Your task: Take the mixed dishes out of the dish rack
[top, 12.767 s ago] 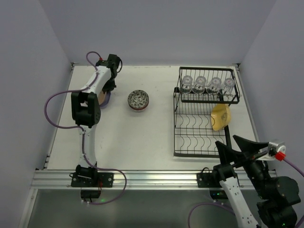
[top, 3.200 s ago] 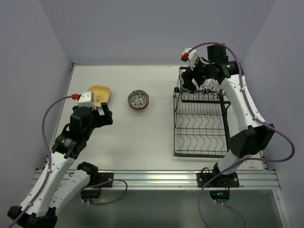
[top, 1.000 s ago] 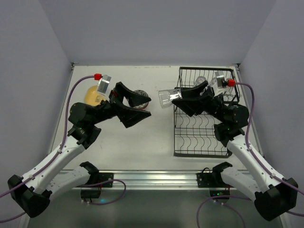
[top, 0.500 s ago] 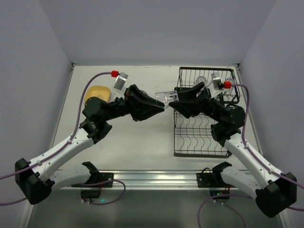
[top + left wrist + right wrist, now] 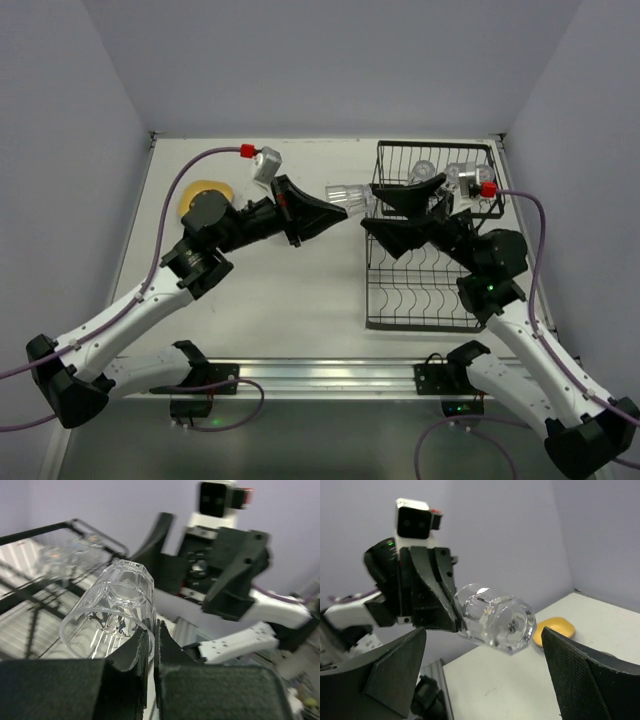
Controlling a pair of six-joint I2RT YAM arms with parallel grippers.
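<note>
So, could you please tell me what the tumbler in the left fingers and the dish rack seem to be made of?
The tumbler looks like clear glass or hard plastic. It is transparent and faceted, with glossy highlights, but I cannot tell which of the two it is. The dish rack looks like thin metal wire with a matte black coating.

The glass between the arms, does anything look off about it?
The clear glass lies on its side in mid-air, pinched only by its rim in the left tool, a thin hold. The right tool stands open next to it. No break or spill shows.
</note>
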